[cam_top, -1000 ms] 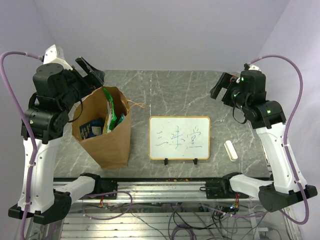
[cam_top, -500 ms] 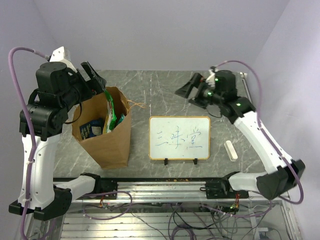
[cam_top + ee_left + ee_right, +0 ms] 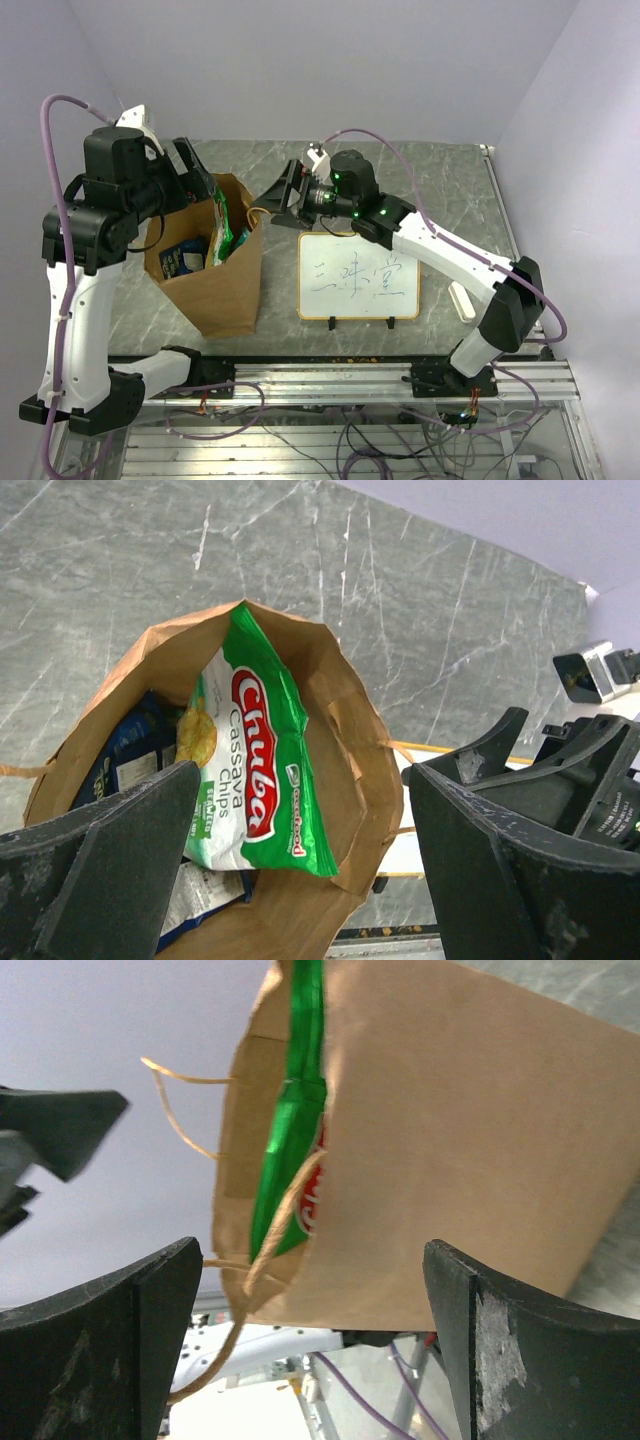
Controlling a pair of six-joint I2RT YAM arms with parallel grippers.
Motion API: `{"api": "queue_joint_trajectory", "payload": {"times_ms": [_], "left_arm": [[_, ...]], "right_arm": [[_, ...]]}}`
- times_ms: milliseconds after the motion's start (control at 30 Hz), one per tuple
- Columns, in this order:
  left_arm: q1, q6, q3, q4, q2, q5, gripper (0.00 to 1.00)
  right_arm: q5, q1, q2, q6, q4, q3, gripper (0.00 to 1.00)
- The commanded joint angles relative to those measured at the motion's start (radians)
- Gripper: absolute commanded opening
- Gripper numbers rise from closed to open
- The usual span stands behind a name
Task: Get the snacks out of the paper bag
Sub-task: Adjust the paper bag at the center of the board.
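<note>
Snacks (image 3: 230, 780) are sitting inside the paper bag (image 3: 215, 290), which is standing upright left of centre in the overhead view. A green chip bag (image 3: 250, 760) is leaning against its wall, with dark blue wrappers (image 3: 125, 765) beneath. We are hovering our left gripper (image 3: 300, 820) over the mouth, jaws spread wide and gripping nothing, likely to go in for the chips. We are holding our right gripper (image 3: 310, 1310), also spread and empty, beside the bag's right wall, probably to steady it. A whiteboard (image 3: 358, 275) is standing to the right.
</note>
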Motion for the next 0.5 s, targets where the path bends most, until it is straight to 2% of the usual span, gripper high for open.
{"api": "queue_joint_trajectory", "payload": {"times_ms": [0, 267, 367, 433, 467], "left_arm": [[-0.011, 0.042, 0.032, -0.067, -0.013, 0.001, 0.96], [-0.011, 0.070, 0.076, -0.119, -0.004, -0.022, 0.96], [-0.010, 0.061, 0.066, -0.118, -0.009, -0.031, 0.96], [-0.011, 0.054, 0.053, -0.110, -0.011, -0.041, 0.96], [-0.011, 0.050, 0.049, -0.108, -0.010, -0.050, 0.96]], "right_arm": [[-0.007, 0.015, 0.012, 0.050, 0.090, 0.056, 0.89], [-0.030, 0.029, -0.025, 0.066, 0.071, 0.033, 0.58], [-0.039, 0.031, -0.027, 0.069, 0.081, 0.037, 0.41], [-0.063, 0.029, -0.023, 0.068, 0.088, 0.046, 0.24], [-0.071, 0.025, -0.020, 0.065, 0.084, 0.052, 0.13]]}}
